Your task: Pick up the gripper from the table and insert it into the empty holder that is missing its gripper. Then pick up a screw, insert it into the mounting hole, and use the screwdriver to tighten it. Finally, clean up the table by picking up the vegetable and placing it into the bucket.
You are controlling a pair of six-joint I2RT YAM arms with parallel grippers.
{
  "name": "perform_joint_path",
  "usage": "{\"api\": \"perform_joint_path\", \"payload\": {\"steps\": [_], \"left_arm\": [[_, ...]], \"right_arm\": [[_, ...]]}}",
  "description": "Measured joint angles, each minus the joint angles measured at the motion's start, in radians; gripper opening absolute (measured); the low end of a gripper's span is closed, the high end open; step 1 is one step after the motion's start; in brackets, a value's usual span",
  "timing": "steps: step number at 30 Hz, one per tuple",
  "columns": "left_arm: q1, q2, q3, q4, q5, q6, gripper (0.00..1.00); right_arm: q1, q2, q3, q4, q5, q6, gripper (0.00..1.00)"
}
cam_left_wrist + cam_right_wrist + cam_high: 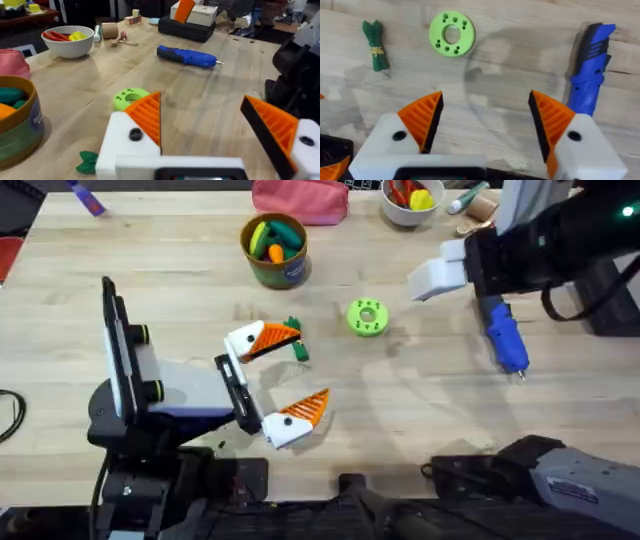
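On the pale wooden table [180, 260], both grippers gape wide and hold nothing: the left gripper [278, 385] beside the vegetable [296, 340], the right gripper [485, 125] raised near the screwdriver [505, 340]. The bucket [275, 252] stands beyond, near the green disc [366, 317].

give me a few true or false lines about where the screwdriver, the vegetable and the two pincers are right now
1. The blue screwdriver lies on the table. True.
2. The green vegetable is inside the bucket. False: it lies on the table beside the left pincer.
3. The right pincer is shut on the screwdriver. False: it is open and holds nothing.
4. The left pincer is open. True.
5. The lime-green disc sits on the table between the vegetable and the screwdriver. True.
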Motion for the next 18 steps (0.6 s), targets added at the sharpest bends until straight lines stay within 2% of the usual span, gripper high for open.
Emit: {"api": "perform_joint_path", "payload": {"steps": [10,11,16,17,18], "left_arm": [[0.000,0.000,0.000,0.000,0.000,0.000,0.988],[0.000,0.000,0.000,0.000,0.000,-0.002,0.870],[0.000,0.000,0.000,0.000,0.000,0.000,0.081],[0.000,0.000,0.000,0.000,0.001,0.004,0.026],[0.000,0.000,0.000,0.000,0.000,0.004,0.013]], "right_arm": [[0.000,0.000,0.000,0.013,0.028,0.000,0.989],[-0.001,0.000,0.000,0.013,0.034,0.000,0.992],[-0.040,0.000,0.000,0.013,0.047,0.019,0.991],[-0.055,0.000,0.000,0.014,0.049,0.022,0.991],[-0.077,0.000,-0.003,0.017,0.050,0.024,0.992]]}}
